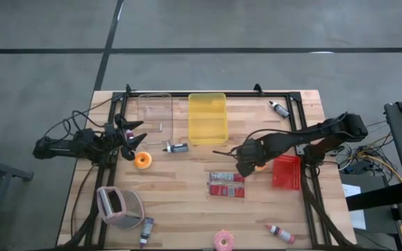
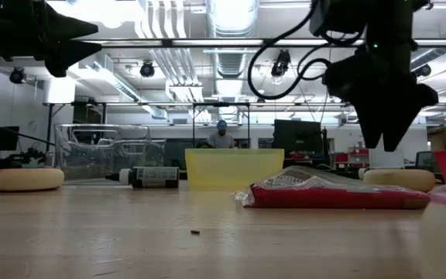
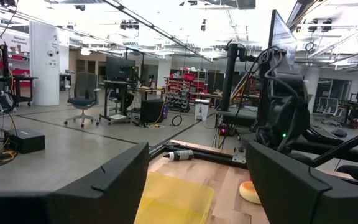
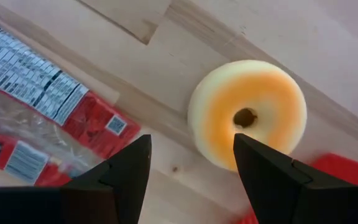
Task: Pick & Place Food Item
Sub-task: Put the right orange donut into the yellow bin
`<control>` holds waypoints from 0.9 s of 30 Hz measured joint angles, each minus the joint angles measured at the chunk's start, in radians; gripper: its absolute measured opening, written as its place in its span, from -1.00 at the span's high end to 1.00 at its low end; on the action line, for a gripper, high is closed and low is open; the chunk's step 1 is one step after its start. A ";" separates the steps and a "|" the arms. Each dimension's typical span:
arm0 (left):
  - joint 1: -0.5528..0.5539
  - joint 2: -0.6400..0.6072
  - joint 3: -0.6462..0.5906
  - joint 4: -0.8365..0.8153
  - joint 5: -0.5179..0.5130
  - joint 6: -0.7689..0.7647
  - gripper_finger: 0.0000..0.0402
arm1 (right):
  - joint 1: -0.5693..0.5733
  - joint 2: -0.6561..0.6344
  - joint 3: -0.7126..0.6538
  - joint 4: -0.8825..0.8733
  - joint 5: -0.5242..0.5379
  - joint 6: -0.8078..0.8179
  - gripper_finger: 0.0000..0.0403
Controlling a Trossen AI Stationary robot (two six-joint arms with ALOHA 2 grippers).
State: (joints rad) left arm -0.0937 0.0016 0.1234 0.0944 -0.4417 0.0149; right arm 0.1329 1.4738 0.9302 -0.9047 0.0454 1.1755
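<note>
Two arms up. Right gripper [image 4: 191, 165] fingers spread, empty, just above the orange donut [image 4: 248, 113] beside the red packet [image 4: 39, 106]. Left gripper [image 1: 132, 138] fingers released, well apart from that donut.

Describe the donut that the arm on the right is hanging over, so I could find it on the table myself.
Start at the yellow bin at the table's far middle, then go toward the red tray on the right side. Just left of that tray, under the open right gripper, lies the orange-topped donut. Unlike the pink donut at the near edge, it has pale sides and no sprinkles.
</note>
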 joint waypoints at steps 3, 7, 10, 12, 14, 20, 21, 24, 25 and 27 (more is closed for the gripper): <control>0.000 0.000 0.000 -0.001 0.000 0.000 -0.37 | 0.000 -0.041 -0.073 0.084 0.011 0.000 -0.11; 0.000 0.000 0.000 -0.003 0.000 0.000 -0.37 | 0.000 -0.075 -0.170 0.199 0.010 0.010 -0.11; 0.000 0.000 0.000 -0.005 0.000 0.000 -0.37 | 0.000 -0.082 -0.221 0.272 0.010 0.011 -0.11; 0.000 0.000 0.000 -0.006 0.000 0.000 -0.37 | 0.000 -0.082 -0.244 0.306 0.010 0.011 -0.11; 0.000 0.000 0.000 -0.006 0.000 0.000 -0.37 | 0.000 -0.074 -0.256 0.324 0.011 0.011 -0.11; 0.000 0.000 0.000 -0.006 0.000 0.000 -0.37 | 0.000 -0.045 -0.256 0.324 0.011 0.011 -0.11; 0.000 0.000 0.000 -0.006 0.000 0.000 -0.37 | 0.000 -0.045 -0.255 0.324 0.011 0.011 -0.11; 0.000 0.000 0.000 -0.006 0.000 0.000 -0.37 | 0.000 -0.044 -0.254 0.321 0.012 0.011 -0.10; 0.000 0.000 0.000 -0.006 0.000 0.000 -0.37 | 0.000 -0.044 -0.254 0.322 0.015 0.009 -0.09; 0.000 0.000 0.000 -0.006 0.000 0.000 -0.37 | 0.000 -0.043 -0.254 0.330 0.015 0.001 -0.05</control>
State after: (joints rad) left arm -0.0937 0.0017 0.1234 0.0887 -0.4419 0.0151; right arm 0.1326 1.4307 0.6765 -0.5747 0.0605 1.1766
